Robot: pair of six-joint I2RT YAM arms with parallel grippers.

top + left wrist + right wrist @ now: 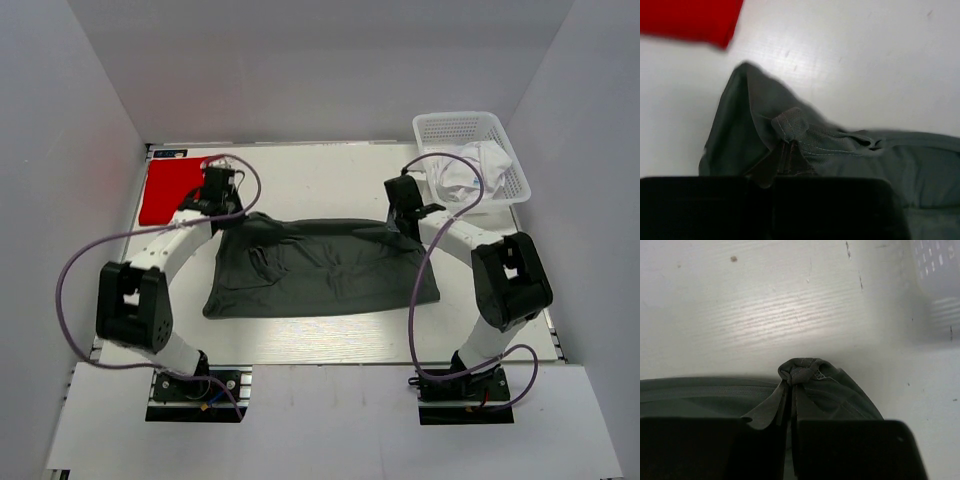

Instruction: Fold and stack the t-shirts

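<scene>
A dark grey-green t-shirt [320, 268] lies spread across the middle of the table. My left gripper [226, 212] is shut on its far left corner, and the pinched cloth [790, 125] bunches at the fingertips [785, 155]. My right gripper [408, 226] is shut on its far right corner, with a knot of cloth [802, 371] above the fingertips [788, 390]. A folded bright red t-shirt [168, 188] lies at the far left, also in the left wrist view [690, 20]. White t-shirts [470, 175] sit in the basket.
A white plastic mesh basket [445, 128] stands at the far right corner, its wall showing in the right wrist view [937, 270]. White walls close in the table on three sides. Purple cables loop from both arms.
</scene>
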